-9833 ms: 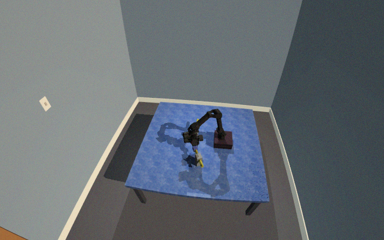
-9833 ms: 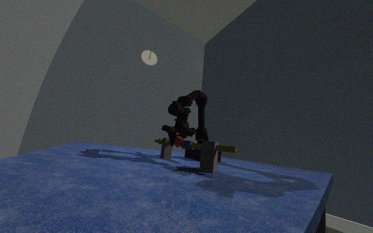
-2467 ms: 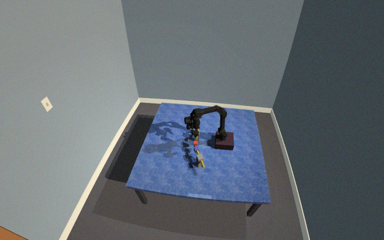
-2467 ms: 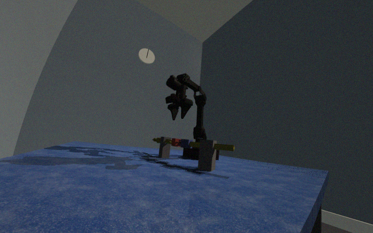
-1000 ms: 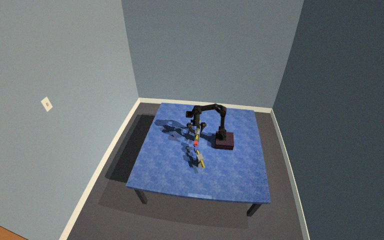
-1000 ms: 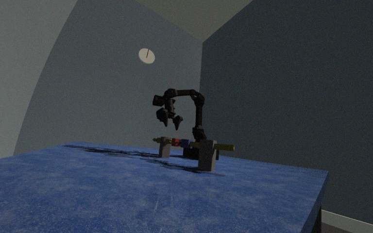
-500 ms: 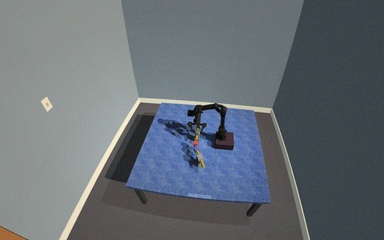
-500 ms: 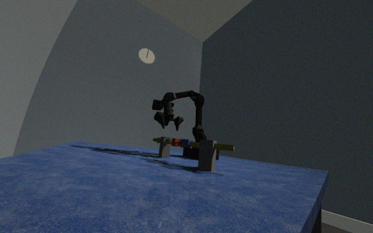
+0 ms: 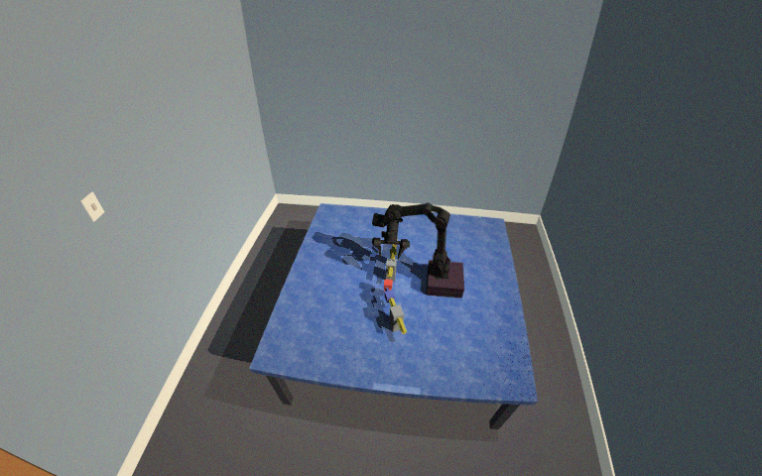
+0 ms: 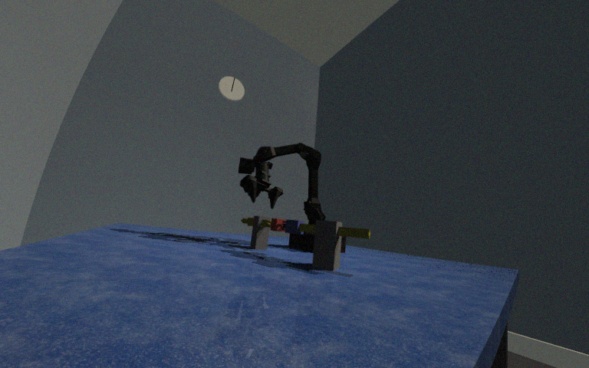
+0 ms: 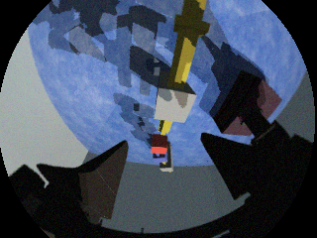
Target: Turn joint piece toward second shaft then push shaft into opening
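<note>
My gripper (image 9: 391,247) (image 10: 263,200) (image 11: 165,141) is open and empty. It hangs above the far grey block (image 9: 391,262) (image 10: 260,234), touching nothing. From that block a yellow shaft (image 9: 389,273) leads to the red joint piece (image 9: 387,285) (image 10: 278,225) (image 11: 158,150), with a purple part (image 9: 387,295) (image 10: 291,226) next to it. The near grey block (image 9: 397,310) (image 10: 326,251) (image 11: 177,107) carries the other yellow shaft (image 9: 401,325) (image 10: 353,232) (image 11: 192,20), whose end sticks out on its far side from the joint. Both shafts lie at a clear angle to each other. I cannot tell whether the shaft tip is inside the opening.
The blue table (image 9: 460,347) (image 10: 173,312) carries the arm's dark red base (image 9: 449,287) (image 11: 267,102) to the right of the blocks. Grey shadows lie on the table to the left of the shafts. Walls stand behind and to both sides.
</note>
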